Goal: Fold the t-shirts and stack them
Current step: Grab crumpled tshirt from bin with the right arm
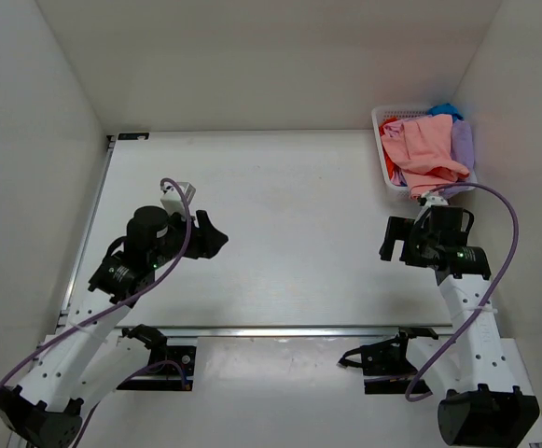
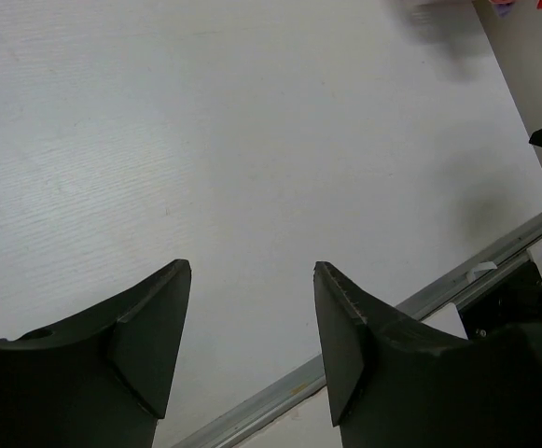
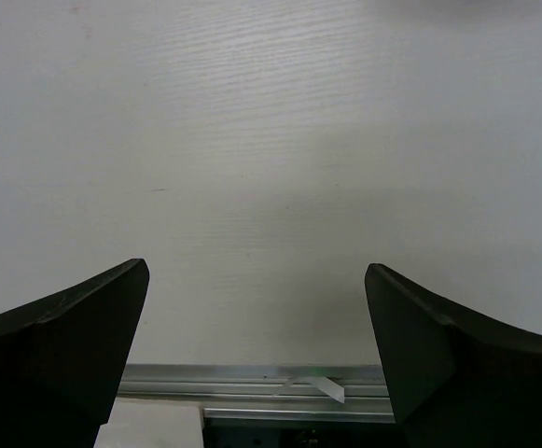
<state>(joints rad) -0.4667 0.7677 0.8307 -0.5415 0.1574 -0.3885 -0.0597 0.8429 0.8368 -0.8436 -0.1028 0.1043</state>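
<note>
Several t-shirts are heaped in a white lattice basket (image 1: 382,140) at the table's back right. A salmon-pink shirt (image 1: 422,145) lies on top and hangs over the basket's front rim. A lavender one (image 1: 463,142), a bright blue one (image 1: 446,110) and an orange-red one (image 1: 399,175) show beneath it. My left gripper (image 1: 213,233) is open and empty over the table's left middle; it also shows in the left wrist view (image 2: 252,271). My right gripper (image 1: 394,241) is open and empty just in front of the basket; it also shows in the right wrist view (image 3: 257,273).
White walls close the table on the left, back and right. A metal rail (image 1: 298,329) runs along the table's near edge, in front of the arm bases. The basket stands against the right wall.
</note>
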